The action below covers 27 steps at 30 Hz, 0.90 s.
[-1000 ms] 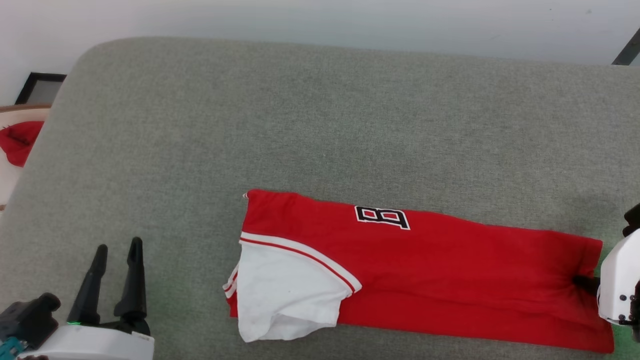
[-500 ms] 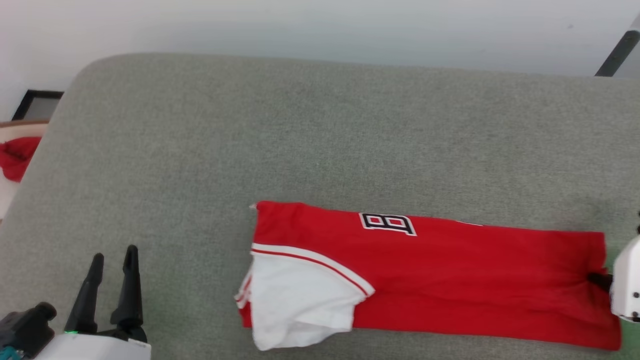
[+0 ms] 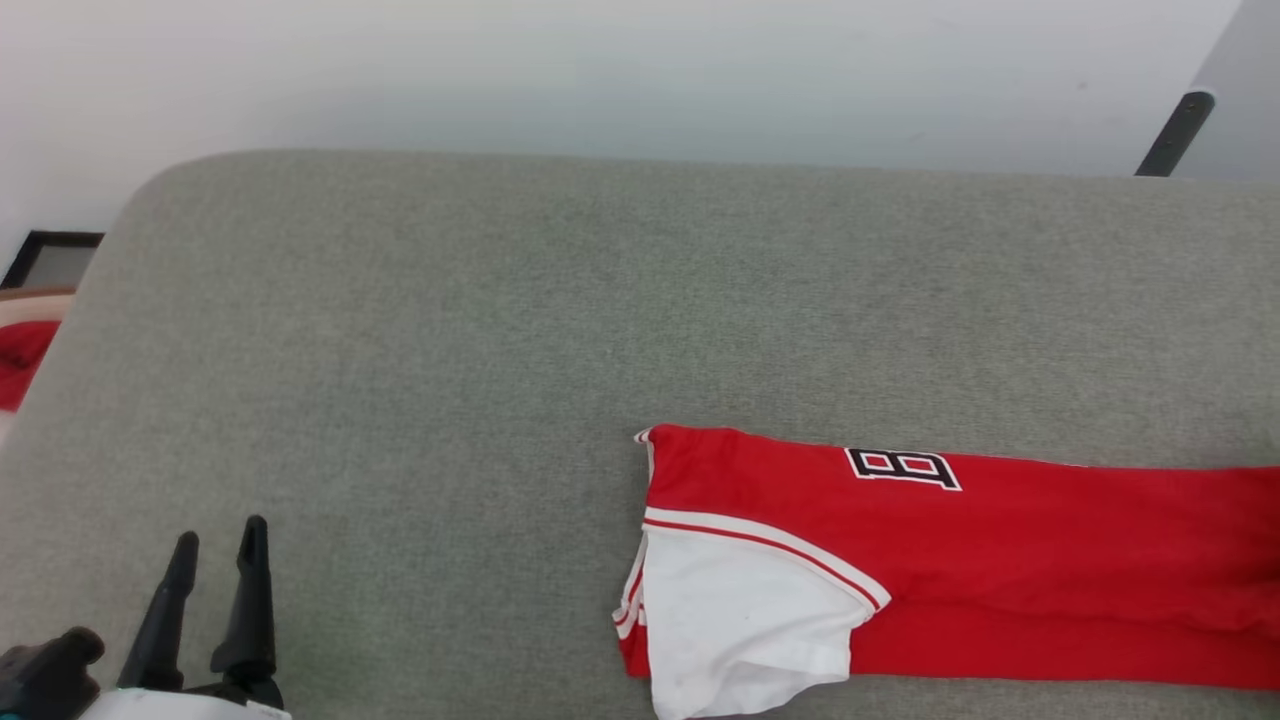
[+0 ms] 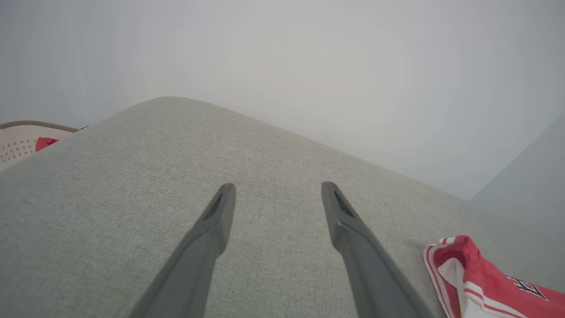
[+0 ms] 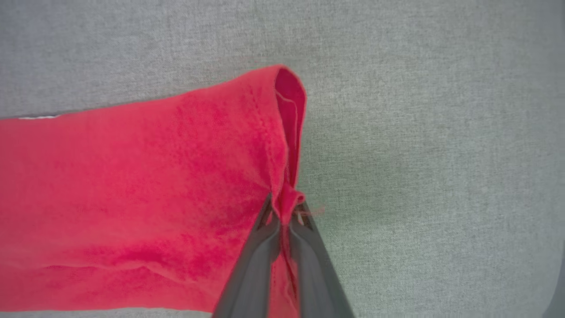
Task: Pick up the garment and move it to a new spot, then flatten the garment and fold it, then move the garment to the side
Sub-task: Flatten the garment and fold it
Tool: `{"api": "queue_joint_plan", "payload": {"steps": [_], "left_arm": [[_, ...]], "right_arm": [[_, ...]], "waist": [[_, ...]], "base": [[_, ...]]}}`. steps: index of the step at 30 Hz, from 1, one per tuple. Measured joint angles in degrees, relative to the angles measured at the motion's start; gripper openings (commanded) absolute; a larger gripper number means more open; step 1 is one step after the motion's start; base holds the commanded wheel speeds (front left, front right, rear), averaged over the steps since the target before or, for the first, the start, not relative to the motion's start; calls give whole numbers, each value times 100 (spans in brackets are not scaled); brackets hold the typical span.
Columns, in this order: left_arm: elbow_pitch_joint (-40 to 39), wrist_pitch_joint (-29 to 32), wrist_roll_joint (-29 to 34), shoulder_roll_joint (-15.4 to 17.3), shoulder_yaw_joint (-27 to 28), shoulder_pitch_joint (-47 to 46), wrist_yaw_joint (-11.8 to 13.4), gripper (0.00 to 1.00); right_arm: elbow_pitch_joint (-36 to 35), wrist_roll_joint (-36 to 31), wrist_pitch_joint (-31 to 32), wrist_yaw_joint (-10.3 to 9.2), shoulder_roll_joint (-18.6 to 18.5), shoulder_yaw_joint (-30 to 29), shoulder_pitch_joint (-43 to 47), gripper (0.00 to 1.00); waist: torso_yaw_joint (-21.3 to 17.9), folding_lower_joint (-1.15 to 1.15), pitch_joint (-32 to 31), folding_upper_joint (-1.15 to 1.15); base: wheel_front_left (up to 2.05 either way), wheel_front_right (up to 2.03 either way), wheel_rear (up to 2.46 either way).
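Note:
The garment [image 3: 1000, 560], a red jersey shirt with a white sleeve and a black-and-white block print, lies folded into a long band on the grey surface [image 3: 500, 300], running off the right edge of the head view. In the right wrist view my right gripper [image 5: 286, 210] is shut on the garment [image 5: 132, 185], pinching its red hem edge into a small bunch. My left gripper [image 3: 221, 532] stands open at the lower left, well clear of the shirt. The left wrist view shows the left gripper [image 4: 278, 187] with nothing between its fingers and the garment's [image 4: 481, 282] sleeve end at the lower right.
A small red cloth lump [image 3: 15, 360] lies beyond the surface's left edge, next to a black frame [image 3: 50, 260]. A dark slanted leg [image 3: 1170, 130] stands at the far right against the pale wall. Bare grey surface spreads behind and left of the shirt.
The garment has slid to the right across the grey surface, pulled by my right gripper, which has left the head view. The head camera has tilted up. The left gripper stays open.

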Motion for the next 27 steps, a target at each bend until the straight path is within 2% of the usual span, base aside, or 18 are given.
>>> {"api": "queue_joint_plan", "payload": {"steps": [6,13,21,27], "left_arm": [[-44,27,-22,21,46,165,73,100],[-81,59,-84,20,74,356,120,100],[-91,127,-121,-20,-1,367,159,100],[9,149,-146,-60,-93,292,116,100]], "right_arm": [[-122,68,36,0,-29,268,-74,0],[-1170,427,320,-1,79,660,60,0],[-2724,727,564,-2,461,1174,175,0],[-3184,656,580,-2,867,1806,-35,0]], "waist": [[-127,0,-112,0],[-331,0,-335,0],[-524,0,-535,0],[-460,0,-543,0]], "base": [[0,0,0],[0,0,0],[0,0,0],[0,0,0]]}}
